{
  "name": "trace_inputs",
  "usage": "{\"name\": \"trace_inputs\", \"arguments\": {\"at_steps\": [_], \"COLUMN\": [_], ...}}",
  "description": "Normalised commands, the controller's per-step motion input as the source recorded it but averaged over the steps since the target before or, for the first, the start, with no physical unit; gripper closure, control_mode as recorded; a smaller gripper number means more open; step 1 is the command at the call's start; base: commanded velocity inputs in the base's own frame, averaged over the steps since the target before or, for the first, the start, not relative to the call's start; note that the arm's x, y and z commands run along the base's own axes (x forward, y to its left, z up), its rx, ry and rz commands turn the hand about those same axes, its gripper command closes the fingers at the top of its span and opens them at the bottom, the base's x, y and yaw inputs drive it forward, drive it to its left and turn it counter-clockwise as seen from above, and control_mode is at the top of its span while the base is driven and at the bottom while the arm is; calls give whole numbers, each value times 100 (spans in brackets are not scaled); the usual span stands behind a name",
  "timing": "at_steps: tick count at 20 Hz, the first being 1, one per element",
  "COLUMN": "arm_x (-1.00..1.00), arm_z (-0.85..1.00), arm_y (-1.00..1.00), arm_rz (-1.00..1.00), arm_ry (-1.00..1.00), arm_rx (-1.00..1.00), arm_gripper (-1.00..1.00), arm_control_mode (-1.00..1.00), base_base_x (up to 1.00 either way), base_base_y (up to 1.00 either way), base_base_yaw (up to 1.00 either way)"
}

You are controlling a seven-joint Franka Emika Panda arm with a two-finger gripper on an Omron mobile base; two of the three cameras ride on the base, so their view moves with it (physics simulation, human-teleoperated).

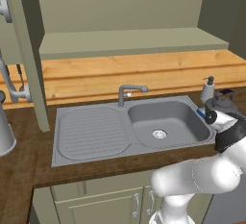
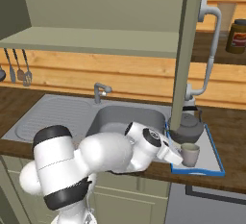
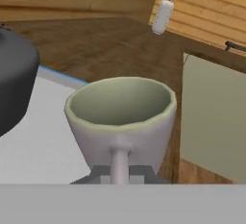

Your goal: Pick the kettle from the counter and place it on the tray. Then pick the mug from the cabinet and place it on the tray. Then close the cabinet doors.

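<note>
My gripper is shut on the loop handle of the grey mug, which stands upright over the front left part of the blue-rimmed tray; whether it touches the tray I cannot tell. In the hand view the mug is straight ahead, its handle between the gripper tips. The dark kettle sits on the tray behind the mug, also seen as kettle and kettle. The cabinet stands open, with its doors swung out and an empty shelf.
A steel sink with a faucet is set in the dark wood counter. A white pump bottle stands behind the kettle. A tall pale vessel is at the far left. The left cabinet door juts over the counter.
</note>
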Motion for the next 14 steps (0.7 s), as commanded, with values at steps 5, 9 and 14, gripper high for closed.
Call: {"name": "trace_inputs", "arguments": {"at_steps": [5,9,14], "arm_x": [32,39,16], "arm_z": [-28,-27,-31], "arm_y": [-28,-15,-8], "arm_rz": [0,0,0], "arm_ry": [-1,-4,-9], "arm_rx": [6,6,5], "arm_gripper": [100,100,100], "arm_control_mode": [-100,-100,-100], "base_base_x": [0,0,0], "base_base_y": [0,0,0], "base_base_yaw": [0,0,0]}}
